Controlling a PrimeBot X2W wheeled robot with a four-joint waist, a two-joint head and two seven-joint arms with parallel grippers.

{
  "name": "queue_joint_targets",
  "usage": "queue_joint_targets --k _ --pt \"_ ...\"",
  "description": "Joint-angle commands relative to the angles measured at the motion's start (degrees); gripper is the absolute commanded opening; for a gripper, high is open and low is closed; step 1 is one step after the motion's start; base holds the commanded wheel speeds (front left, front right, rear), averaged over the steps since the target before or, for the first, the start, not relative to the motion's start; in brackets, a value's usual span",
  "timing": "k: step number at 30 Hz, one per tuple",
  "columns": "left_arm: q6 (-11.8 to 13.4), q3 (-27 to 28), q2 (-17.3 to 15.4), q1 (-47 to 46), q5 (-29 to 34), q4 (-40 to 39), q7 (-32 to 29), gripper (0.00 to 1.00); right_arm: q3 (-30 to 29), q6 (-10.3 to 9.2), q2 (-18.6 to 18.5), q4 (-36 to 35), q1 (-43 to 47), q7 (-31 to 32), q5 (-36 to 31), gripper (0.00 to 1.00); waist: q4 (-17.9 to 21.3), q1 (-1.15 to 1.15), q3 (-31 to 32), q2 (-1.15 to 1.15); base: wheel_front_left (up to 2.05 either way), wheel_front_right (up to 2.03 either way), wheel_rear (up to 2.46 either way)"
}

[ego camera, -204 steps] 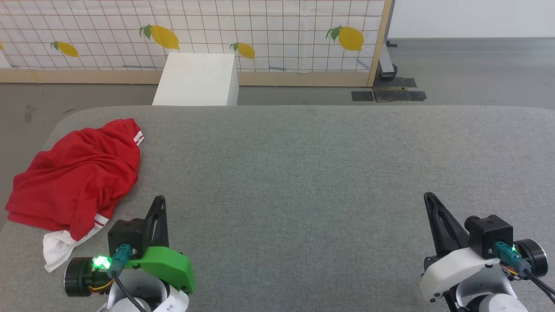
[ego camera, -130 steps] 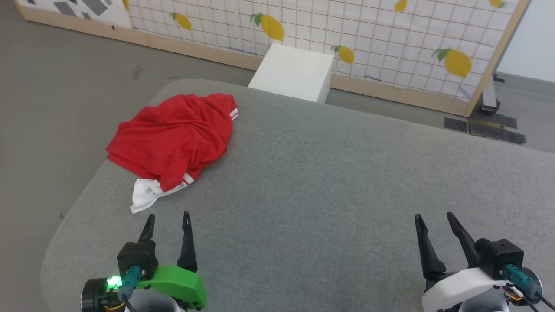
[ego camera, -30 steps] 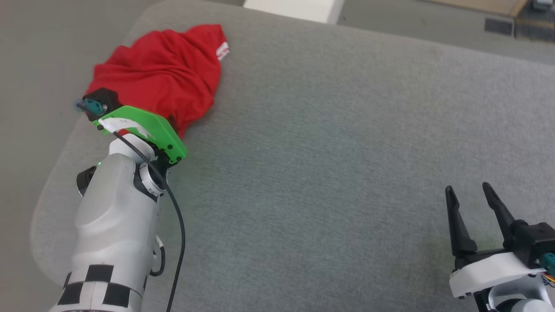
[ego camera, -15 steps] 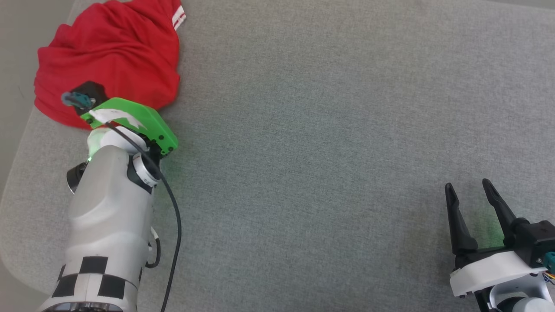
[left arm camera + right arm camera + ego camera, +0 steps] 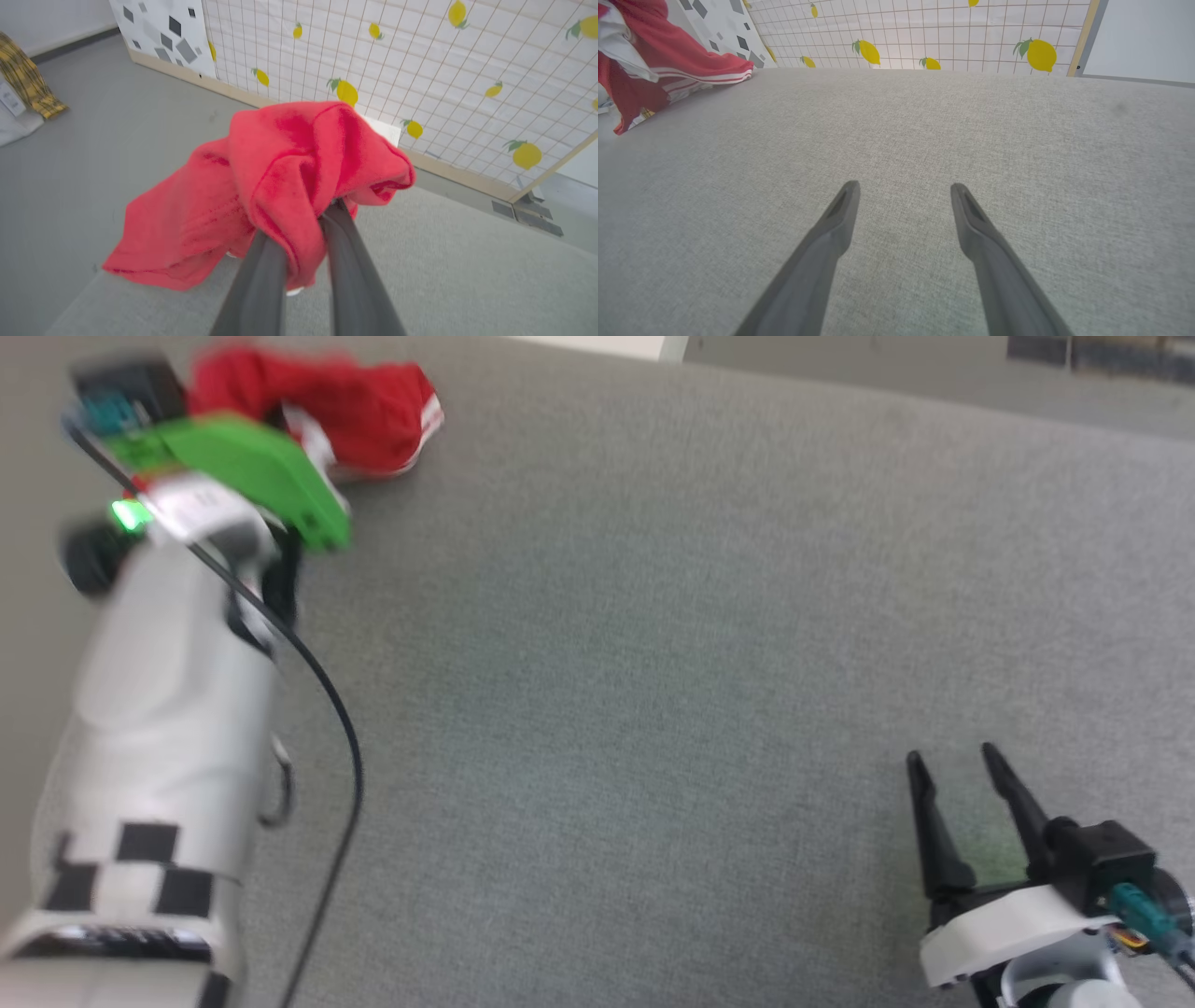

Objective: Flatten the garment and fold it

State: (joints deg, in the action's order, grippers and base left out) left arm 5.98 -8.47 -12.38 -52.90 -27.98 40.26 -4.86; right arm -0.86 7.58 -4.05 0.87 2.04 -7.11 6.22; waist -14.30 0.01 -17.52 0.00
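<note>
The left gripper (image 5: 308, 228) pinches a bunched fold of the crumpled red jersey garment (image 5: 289, 163), whose length trails lower-left in the left wrist view. The right gripper (image 5: 903, 186) is spread wide over the grey woven surface (image 5: 653, 616).

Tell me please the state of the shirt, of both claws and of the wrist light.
left claw, shut on the red jersey T-shirt.
red jersey T-shirt, crumpled, not flattened, one bunch raised, striped sleeve edge down on the grey table.
right claw, open, empty, over the table.
left wrist light, lit green.
</note>
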Motion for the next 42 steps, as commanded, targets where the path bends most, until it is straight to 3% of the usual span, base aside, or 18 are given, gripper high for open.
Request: queue_joint_targets --k 1,5,9,15,22,33,37,42 --pt "-0.9 -0.4 -1.2 -2.6 1.1 -1.9 0.5 0.00 0.5 -0.09 0.4 1.0 -1.2 -0.8 0.5 1.00 0.0 -0.01 3.7 0.00 0.00 0.00 0.00" --pt "-3.6 -2.1 -3.5 -6.9 2.3 -7.0 -0.3 0.00 1.4 -0.09 1.0 4.2 -1.5 -2.2 1.0 1.00 1.6 -0.01 7.3 0.00 0.00 0.00 0.00" --pt "-6.2 -4.0 -3.7 -11.6 2.7 -11.6 -1.8 0.00 2.0 -0.09 1.1 7.5 -1.4 -3.7 2.6 1.00 4.1 -0.01 11.0 0.00 0.00 0.00 0.00" --pt "-9.5 -6.1 -0.1 -16.3 0.0 -15.7 -4.1 0.00 2.3 -0.09 1.2 11.4 -1.4 -5.4 4.5 1.00 8.3 -0.01 14.9 0.00 0.00 0.00 0.00" --pt "-11.3 -8.2 5.4 -16.0 -5.2 -17.9 -6.4 0.00 0.9 -0.09 1.2 13.9 -1.6 -6.4 4.6 1.00 12.9 -0.01 17.2 0.00 0.00 0.00 0.00" --pt "-12.0 -16.7 9.3 3.2 -14.3 -18.8 -7.2 0.00 -1.0 -0.09 1.2 15.1 -0.5 -6.6 3.4 1.00 17.6 -0.01 18.2 0.00 0.00 0.00 0.00" --pt "-11.3 -22.4 9.4 14.3 -17.6 -17.2 -8.1 0.00 -1.4 -0.09 1.2 14.9 -0.5 -6.5 3.4 1.00 18.4 -0.01 17.3 0.00 0.00 0.00 0.00" --pt "-9.2 -31.8 9.5 24.9 -16.3 -12.3 -9.2 0.00 -1.9 -0.09 1.2 14.9 -0.3 -6.6 3.2 1.00 18.2 -0.01 16.1 0.00 0.00 0.00 0.00"
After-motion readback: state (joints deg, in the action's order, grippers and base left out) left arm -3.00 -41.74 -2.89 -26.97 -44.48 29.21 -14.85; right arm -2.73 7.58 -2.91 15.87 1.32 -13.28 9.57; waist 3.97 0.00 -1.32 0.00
